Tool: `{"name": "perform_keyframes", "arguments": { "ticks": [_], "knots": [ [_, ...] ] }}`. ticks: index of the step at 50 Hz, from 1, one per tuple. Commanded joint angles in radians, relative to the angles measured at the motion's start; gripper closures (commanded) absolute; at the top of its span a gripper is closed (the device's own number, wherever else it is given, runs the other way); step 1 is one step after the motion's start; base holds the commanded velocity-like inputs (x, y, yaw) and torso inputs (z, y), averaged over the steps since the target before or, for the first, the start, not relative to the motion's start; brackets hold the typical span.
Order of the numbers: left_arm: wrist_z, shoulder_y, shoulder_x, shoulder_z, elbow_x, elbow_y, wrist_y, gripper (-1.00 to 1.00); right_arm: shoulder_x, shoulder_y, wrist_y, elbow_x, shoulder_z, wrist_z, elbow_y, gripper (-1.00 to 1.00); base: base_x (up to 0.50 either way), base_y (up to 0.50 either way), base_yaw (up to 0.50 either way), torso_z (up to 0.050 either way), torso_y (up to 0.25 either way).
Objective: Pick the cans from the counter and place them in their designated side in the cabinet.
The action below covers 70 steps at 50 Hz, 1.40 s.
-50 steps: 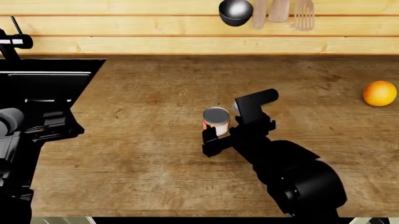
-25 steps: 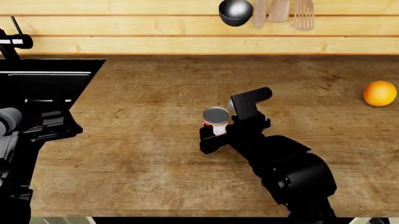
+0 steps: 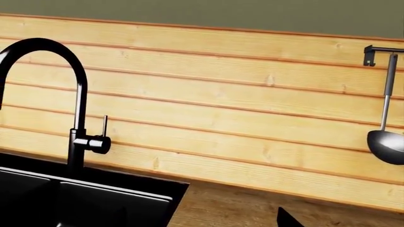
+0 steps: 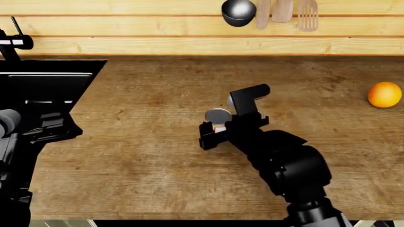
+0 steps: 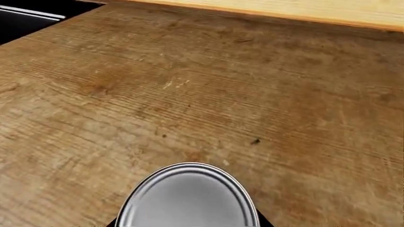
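On the middle of the brown counter (image 4: 145,156) stands one can (image 4: 218,116), straight up, with its round silver top facing the ceiling. Its long way runs up and down, so a grab from the side is the one that fits. Only a small strip of its red and white side shows under the lid.

Right beside the can is the right gripper (image 4: 213,128). One black finger sits on the near-left side of the can and the rest of the tool sits on its right side, so the can looks to be between the jaws. They look spread wide enough to take it. I cannot tell if they are pressing on it yet, because the arm hides the spot where they would meet it. From the right wrist view, the can (image 5: 188,196) is very close and just under the camera, which fits a can sitting in the gap.

This arm reaches forward from the near edge of the counter, bent at the elbow, with its wrist low.

Far over by the black sink (image 4: 44,85), the left arm is tucked back. Its gripper does not show clearly, so I cannot say if it is open. The right arm is much nearer the can.

Off to the right, well apart, lies an orange (image 4: 384,94).
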Motion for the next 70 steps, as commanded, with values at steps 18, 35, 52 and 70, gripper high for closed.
{"name": "perform_keyframes", "arguments": {
  "ticks": [18, 35, 52, 70],
  "knots": [
    [-0.014, -0.057, -0.031, 0.059, -0.012, 0.041, -0.047, -1.0, 0.342, 0.283, 0.591, 1.078, 0.447, 0.884, -0.602, 1.0, 0.0, 0.0, 0.0, 0.0, 0.0],
    [-0.031, -0.064, -0.046, 0.066, -0.023, 0.068, -0.074, -1.0, 0.423, 0.471, 0.511, 1.351, 0.351, 1.088, -0.539, 1.0, -0.04, -0.24, 0.0, 0.0, 0.0],
    [-0.032, -0.076, -0.051, 0.064, -0.014, 0.039, -0.055, -1.0, 0.417, 0.498, 0.465, 1.203, 0.305, 0.957, -0.522, 1.0, -0.06, -0.5, 0.0, 0.0, 0.0],
    [-0.028, -0.185, -0.102, 0.126, 0.054, -0.064, -0.049, -1.0, 0.387, 0.707, 0.391, 0.953, 0.147, 0.744, -0.338, 1.0, -0.01, -0.35, 0.0, 0.0, 0.0]
  ]
}}
